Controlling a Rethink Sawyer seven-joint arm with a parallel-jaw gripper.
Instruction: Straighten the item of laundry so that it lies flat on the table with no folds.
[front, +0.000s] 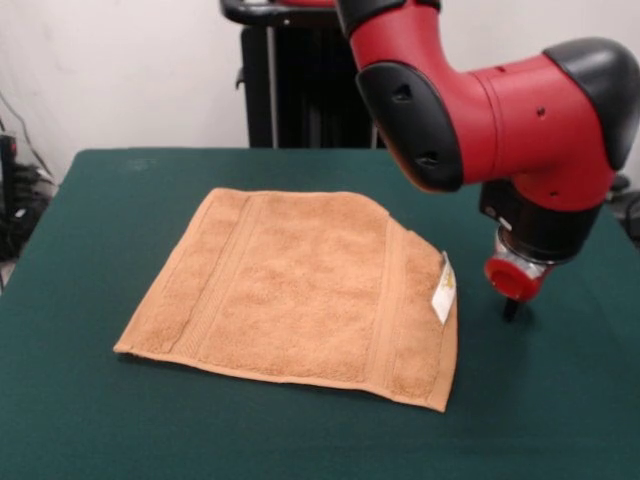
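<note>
The tan-orange terry towel (300, 290) lies spread out on the dark green table (90, 420), a little left of the middle. Woven border bands run near its left and right ends. A small white tag (443, 290) sticks up at the right edge, which is slightly raised. The towel's far right corner is cut off by a slanted edge, as if turned under. My gripper (511, 308) hangs below the red and black arm (500, 110), just right of the towel's right edge and close to the table. It is apart from the towel and holds nothing that I can see.
The black pedestal (300, 90) stands behind the table's far edge. Cables and dark gear (15, 200) sit off the table's left side. Bare green table surrounds the towel on all sides.
</note>
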